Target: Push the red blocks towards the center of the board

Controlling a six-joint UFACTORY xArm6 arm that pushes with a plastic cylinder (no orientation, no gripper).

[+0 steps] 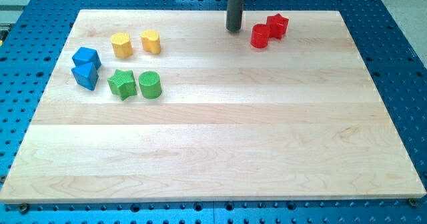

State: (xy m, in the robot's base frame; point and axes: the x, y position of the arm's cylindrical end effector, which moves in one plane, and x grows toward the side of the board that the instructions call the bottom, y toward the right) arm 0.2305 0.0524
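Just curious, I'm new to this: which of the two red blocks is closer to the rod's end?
The red cylinder, just right of my tip; the red star lies beyond it.

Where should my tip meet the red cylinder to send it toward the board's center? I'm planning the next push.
No grip is possible with a rod, so push. My tip sits just to the view's left of the red cylinder, the wrong side. Go round to its upper-right face, where the red star block touches it, and push toward the view's lower left; contacting the star likely moves both.
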